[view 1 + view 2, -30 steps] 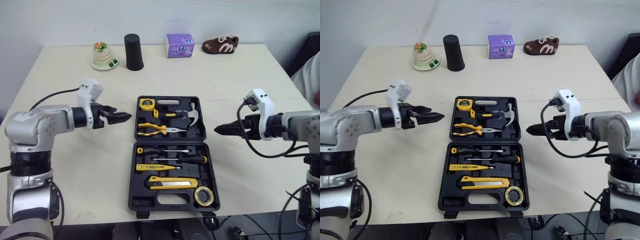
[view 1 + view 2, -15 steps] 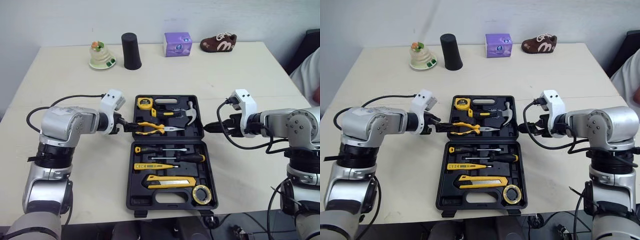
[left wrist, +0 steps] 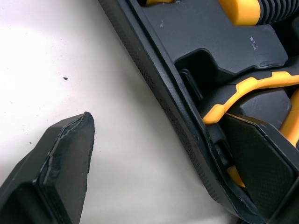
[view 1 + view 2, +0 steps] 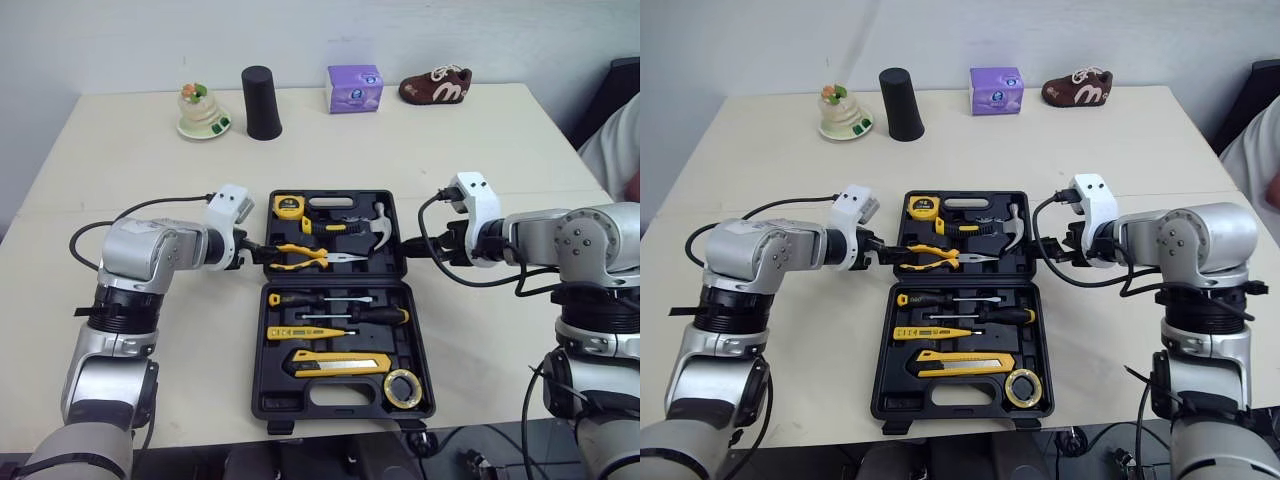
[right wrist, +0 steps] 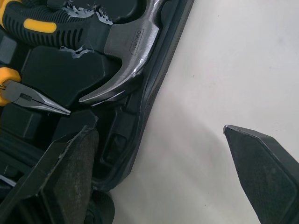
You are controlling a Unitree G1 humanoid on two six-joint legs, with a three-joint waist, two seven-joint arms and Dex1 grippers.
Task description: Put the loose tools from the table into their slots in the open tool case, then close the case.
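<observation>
Since every slot seen in the tool case holds a tool, the stowing step looks done and the closing step appears to be in hand. The case lies open and flat on the bench, hinge across its middle. Its near half carries the tape roll, the knife and the screwdrivers. Its far half carries the pliers, the hammer and the tape measure.

The left gripper meets the far half's left edge and the right gripper its right edge. Both sets of fingers are spread wide and hold nothing. In the left wrist view the case wall runs between the two fingers: one is over the bare bench, the other over a pliers handle. In the right wrist view the wall likewise passes between the fingers, one inside near the hammer claw, one outside.

Judged from this, the next move calls for both pairs to pinch the rim together, then swing the far half evenly over the near half. A black cup and a purple box stand well apart at the far edge.
</observation>
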